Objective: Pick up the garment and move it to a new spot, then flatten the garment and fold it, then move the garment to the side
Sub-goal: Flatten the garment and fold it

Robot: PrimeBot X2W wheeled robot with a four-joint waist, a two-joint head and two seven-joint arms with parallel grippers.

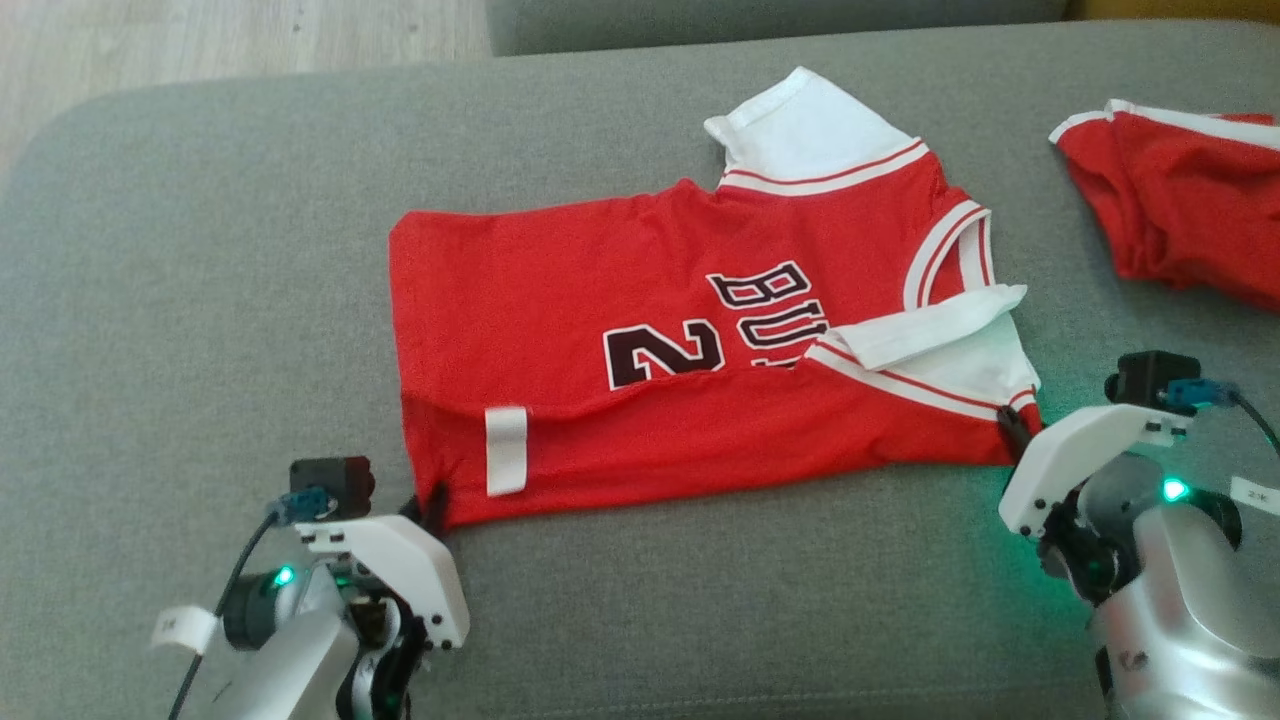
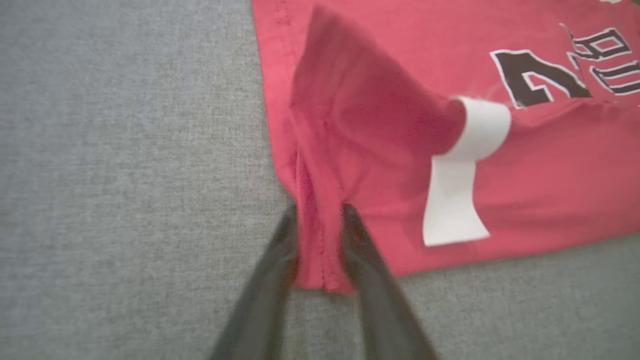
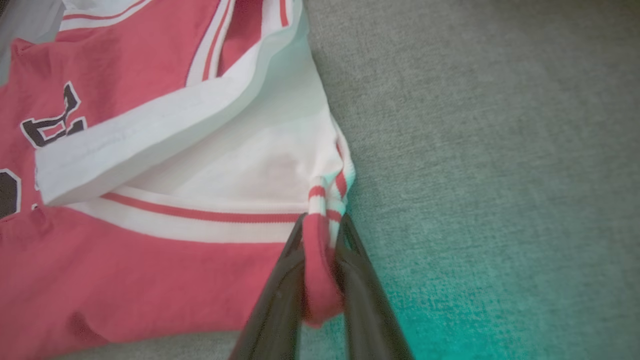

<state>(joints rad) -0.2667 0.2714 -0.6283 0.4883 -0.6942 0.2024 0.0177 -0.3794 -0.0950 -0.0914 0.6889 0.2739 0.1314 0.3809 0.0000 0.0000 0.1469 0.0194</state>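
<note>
The garment (image 1: 700, 330) is a red jersey with white sleeves and black lettering, lying on a grey cushion with its near long edge folded over. My left gripper (image 1: 432, 505) is at the jersey's near left corner, shut on a bunched red hem (image 2: 320, 240) between its dark fingers (image 2: 280, 250). At the near right corner by the white sleeve (image 3: 240, 170), my right gripper (image 1: 1012, 425) is shut on the red and white striped seam (image 3: 320, 250). A white label (image 2: 457, 200) hangs from the folded edge.
A second red garment with white trim (image 1: 1180, 190) lies at the far right of the grey cushion (image 1: 200, 300). Pale wood floor (image 1: 200, 40) shows beyond the cushion's far left corner. Bare cushion lies left of the jersey and in front of it.
</note>
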